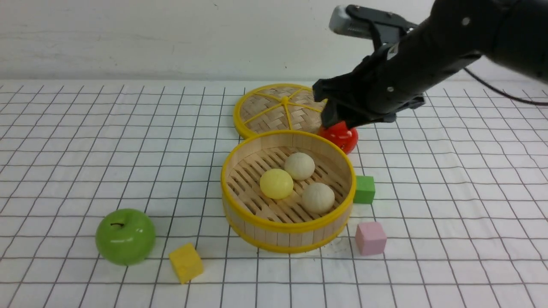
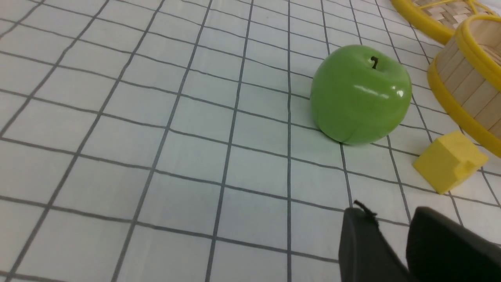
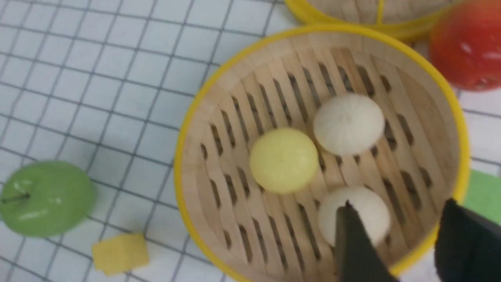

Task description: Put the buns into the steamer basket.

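The steamer basket (image 1: pixel 287 226) stands mid-table, and all three buns lie on its slatted floor. The pale yellow bun (image 1: pixel 276 183) is on the left, one cream bun (image 1: pixel 299 166) behind it and the other cream bun (image 1: pixel 317 198) at the front right. My right gripper (image 1: pixel 332 117) hangs above the basket's far right rim, over the tomato, open and empty. In the right wrist view its fingers (image 3: pixel 352 243) straddle the basket (image 3: pixel 332 28) rim near the closest cream bun (image 3: pixel 368 211). My left gripper (image 2: pixel 387 211) shows only in the left wrist view, low over the cloth, jaws slightly apart, holding nothing.
A woven lid (image 1: pixel 278 109) lies behind the basket, with a red tomato (image 1: pixel 340 136) beside it. A green cube (image 1: pixel 364 189) and a pink cube (image 1: pixel 370 238) sit to the basket's right. A green apple (image 1: pixel 125 236) and a yellow cube (image 1: pixel 186 262) sit at the front left.
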